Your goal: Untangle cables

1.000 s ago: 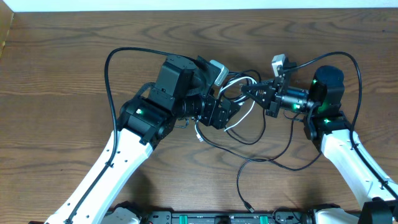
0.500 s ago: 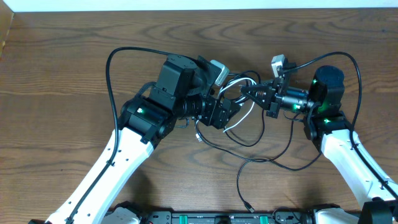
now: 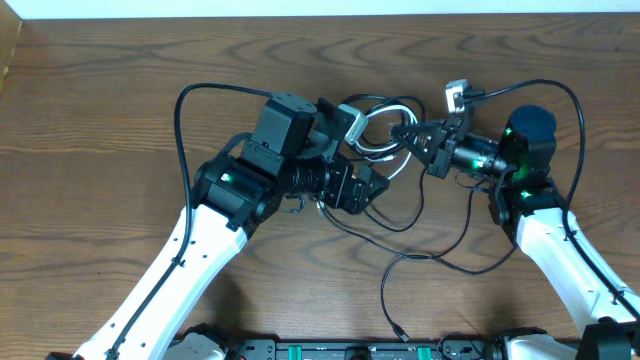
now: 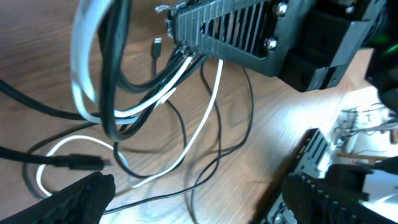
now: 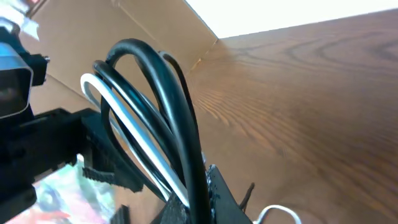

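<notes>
The cables are a bundle of black cords and one white cord, looped up between my two grippers, with loose black strands trailing over the table to a plug end. My right gripper is shut on the bundle; in the right wrist view its jaws pinch black and white cords that arch upward. My left gripper sits just below and left of the loop, open and empty. In the left wrist view its gripper is spread wide under the hanging cords, above a white cord and a small plug.
Thick black robot wires arch over each arm, on the left and on the right. A cardboard box edge stands at the far left. A black rail runs along the table's front edge.
My right gripper has drawn the bundle up and toward the far edge, raising the loop higher. My left gripper has shifted slightly down and stays open.
</notes>
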Controlling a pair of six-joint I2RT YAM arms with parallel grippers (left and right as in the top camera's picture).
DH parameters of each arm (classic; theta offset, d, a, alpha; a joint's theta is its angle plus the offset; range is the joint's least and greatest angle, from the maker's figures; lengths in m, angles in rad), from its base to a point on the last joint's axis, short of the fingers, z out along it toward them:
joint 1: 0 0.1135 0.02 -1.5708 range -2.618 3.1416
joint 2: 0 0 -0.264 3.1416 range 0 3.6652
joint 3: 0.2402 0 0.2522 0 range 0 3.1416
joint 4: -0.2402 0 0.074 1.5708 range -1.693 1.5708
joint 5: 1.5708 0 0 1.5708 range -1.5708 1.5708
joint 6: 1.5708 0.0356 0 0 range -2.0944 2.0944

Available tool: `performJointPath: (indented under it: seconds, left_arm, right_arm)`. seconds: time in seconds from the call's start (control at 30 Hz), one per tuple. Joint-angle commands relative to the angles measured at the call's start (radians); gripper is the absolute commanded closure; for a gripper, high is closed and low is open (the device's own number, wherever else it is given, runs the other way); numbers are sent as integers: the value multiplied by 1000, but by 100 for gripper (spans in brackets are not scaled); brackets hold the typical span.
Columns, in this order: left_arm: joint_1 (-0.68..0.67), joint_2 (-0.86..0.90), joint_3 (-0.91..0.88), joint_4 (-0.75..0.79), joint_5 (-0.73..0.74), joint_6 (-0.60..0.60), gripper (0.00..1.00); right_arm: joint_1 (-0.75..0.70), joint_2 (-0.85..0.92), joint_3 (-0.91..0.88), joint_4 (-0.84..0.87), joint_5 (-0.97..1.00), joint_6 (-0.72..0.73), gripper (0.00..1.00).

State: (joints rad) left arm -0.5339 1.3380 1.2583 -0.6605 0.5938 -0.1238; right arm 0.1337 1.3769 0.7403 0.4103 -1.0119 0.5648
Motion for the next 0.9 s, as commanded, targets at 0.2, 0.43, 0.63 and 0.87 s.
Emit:
performJointPath:
  seconds: [0.2,0.43,0.63,0.87]
  left_arm:
    - [-2,8,21,63,27,-182,8]
    - [-2,8,21,106,24,-197,8]
    - [-2,8,21,106,24,-196,8]
    - [-2,8,21,115,23,-196,8]
  right_arm:
    - [-1,-2,-3,14,-6,123,99]
    - [-1,-2,-3,58,-51,146,99]
    - [-1,-2,-3,80,-80,154,99]
    - [-1,-2,-3,126,-124,175,99]
